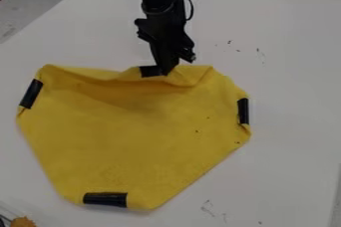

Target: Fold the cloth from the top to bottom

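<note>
The yellow cloth point(133, 136) lies spread on the white table, with black tape patches at its left, right, bottom and top edges. At the middle of the cloth's top edge is the black gripper point(166, 70), pointing down beside the top tape patch point(151, 71). The cloth's top edge is raised and wrinkled around the gripper's tip, and a shallow fold of cloth sags just below it. How the fingertips stand on the cloth is hard to make out against the dark tape.
The white table point(286, 71) extends around the cloth, with small dark marks at the right and bottom. An orange object point(23, 222) sits at the bottom left corner. Dark items lie beyond the table's top right edge.
</note>
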### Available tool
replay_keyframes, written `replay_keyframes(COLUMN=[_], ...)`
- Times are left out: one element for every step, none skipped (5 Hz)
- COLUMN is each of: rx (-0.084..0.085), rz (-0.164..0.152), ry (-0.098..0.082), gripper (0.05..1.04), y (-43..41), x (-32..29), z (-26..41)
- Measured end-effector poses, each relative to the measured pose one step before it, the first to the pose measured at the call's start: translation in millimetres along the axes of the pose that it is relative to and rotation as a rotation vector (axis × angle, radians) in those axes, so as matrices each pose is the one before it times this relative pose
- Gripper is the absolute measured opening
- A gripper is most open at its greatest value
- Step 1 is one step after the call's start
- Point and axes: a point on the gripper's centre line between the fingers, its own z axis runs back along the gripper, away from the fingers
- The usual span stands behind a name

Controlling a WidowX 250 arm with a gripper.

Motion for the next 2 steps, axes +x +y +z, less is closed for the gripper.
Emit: replay_keyframes(rx=[-0.0370, -0.0439], rz=[0.0170, 0.0160], ry=[-0.0064, 0.0032], gripper=[0.058, 0.079], y=[-16.77, -14.30], x=[-24.53, -16.97], z=[-5.77, -9.75])
